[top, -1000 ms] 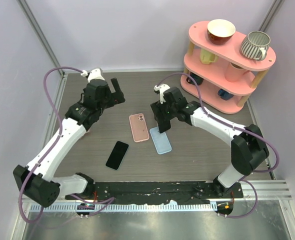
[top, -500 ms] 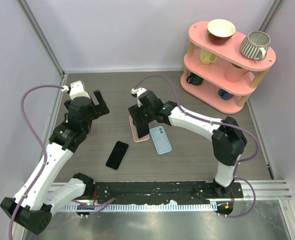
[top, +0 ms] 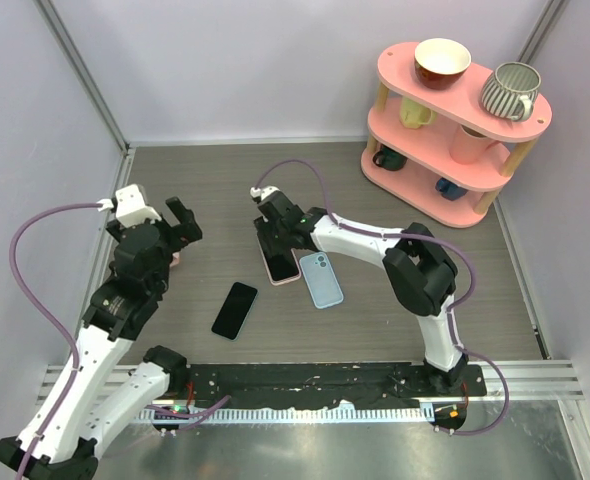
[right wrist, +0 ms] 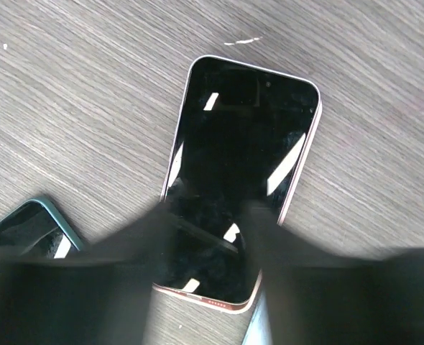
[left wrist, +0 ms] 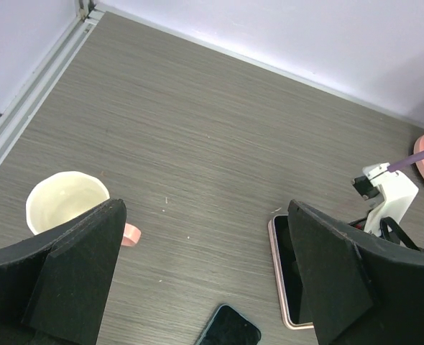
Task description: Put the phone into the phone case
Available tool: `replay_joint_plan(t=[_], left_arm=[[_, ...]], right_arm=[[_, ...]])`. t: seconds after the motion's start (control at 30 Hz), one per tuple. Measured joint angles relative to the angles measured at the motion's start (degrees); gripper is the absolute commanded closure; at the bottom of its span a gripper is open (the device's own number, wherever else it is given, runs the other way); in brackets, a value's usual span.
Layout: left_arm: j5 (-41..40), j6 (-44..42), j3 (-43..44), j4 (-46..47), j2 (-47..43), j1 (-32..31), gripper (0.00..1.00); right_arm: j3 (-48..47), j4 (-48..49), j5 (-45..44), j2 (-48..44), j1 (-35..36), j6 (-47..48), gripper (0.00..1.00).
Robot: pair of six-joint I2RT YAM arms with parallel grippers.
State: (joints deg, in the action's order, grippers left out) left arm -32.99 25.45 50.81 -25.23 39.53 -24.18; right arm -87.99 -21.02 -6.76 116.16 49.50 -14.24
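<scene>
My right tool (right wrist: 208, 219) hangs spread over the glossy, pink-rimmed phone (right wrist: 241, 144) on the wood-grain bench (right wrist: 83, 86). The left tool (left wrist: 205, 215) gapes wide.

The fingers (right wrist: 118, 251) of the right gripper (right wrist: 208, 212) look blurry and cover the bottom of the pink phone (right wrist: 241, 144). They hide most of a dark phone (right wrist: 21, 226) too. A finger (left wrist: 75, 273) of the left gripper (left wrist: 205, 208) hides part of a cup (left wrist: 57, 201).

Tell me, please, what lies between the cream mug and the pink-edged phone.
Nothing: the left wrist view shows only bare table between the cream mug and the pink-edged phone.
</scene>
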Motion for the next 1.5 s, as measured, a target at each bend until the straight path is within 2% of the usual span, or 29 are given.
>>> replay_joint_plan(t=[0.17, 0.27, 0.4, 0.47, 0.63, 0.73, 0.87, 0.9, 0.93, 0.97, 1.03, 1.17, 1.2, 1.4, 1.5], left_arm=[[0.02, 0.0, -0.09, 0.28, 0.87, 0.0, 0.0], [0.09, 0.02, -0.13, 0.35, 1.51, 0.0, 0.0], [1.57, 0.02, -0.5, 0.42, 1.68, 0.0, 0.0], [3.98, -0.02, -0.5, 0.61, 1.97, 0.0, 0.0], [12.74, 1.2, -0.11, 1.16, 6.38, 0.0, 0.01], [18.16, 2.91, 1.86, 1.01, 12.44, 0.0, 0.17], [24.13, 4.63, 3.56, 1.07, 20.87, 0.02, 0.25], [25.49, 5.42, 4.04, 0.94, 22.82, 0.11, 0.3], [26.82, 5.88, 4.87, 0.57, 25.16, 0.28, 0.36], [28.02, 6.23, 5.88, 0.35, 27.06, 0.39, 0.49], [31.01, 6.95, 9.4, -0.35, 32.61, 0.81, 0.56], [34.84, 6.86, 15.65, -1.46, 42.97, 1.53, 0.91], [35.56, 6.82, 16.24, -1.64, 44.85, 1.77, 0.98], [41.7, 7.04, 16.48, -2.75, 54.16, 4.35, 1.0], [46.34, 8.85, 16.24, -1.9, 59.04, 6.36, 1.0]], right_arm=[[-0.55, -0.59, -1.77, 0.66, 0.0, -0.57, 0.7], [-2.71, -1.11, -2.36, 1.84, -0.07, -0.72, 0.64], [-4.0, -1.4, -2.64, 2.45, -0.09, -1.16, 0.45], [-4.04, -1.46, -2.64, 2.45, -0.24, -1.18, 0.41], [-3.17, -1.18, -1.18, 1.99, -2.05, -1.25, 0.38], [0.07, -0.42, 3.89, -0.33, -5.7, -2.32, 0.36], [2.8, 0.11, 7.26, -3.43, -10.86, -4.28, 0.33], [2.95, 0.04, 7.43, -4.13, -12.02, -4.57, 0.33], [3.04, 0.09, 7.72, -4.81, -13.09, -4.76, 0.33], [3.13, 0.0, 8.09, -5.42, -13.77, -4.87, 0.29], [3.17, -0.26, 8.83, -6.51, -14.12, -5.18, 0.24], [3.58, -0.94, 9.66, -7.82, -13.62, -6.1, 0.05], [3.96, -0.92, 9.84, -7.93, -13.6, -6.34, 0.05], [6.93, -1.51, 11.28, -7.82, -14.05, -7.17, 0.04], [8.9, 0.61, 12.57, -7.78, -14.36, -7.19, 0.1]])
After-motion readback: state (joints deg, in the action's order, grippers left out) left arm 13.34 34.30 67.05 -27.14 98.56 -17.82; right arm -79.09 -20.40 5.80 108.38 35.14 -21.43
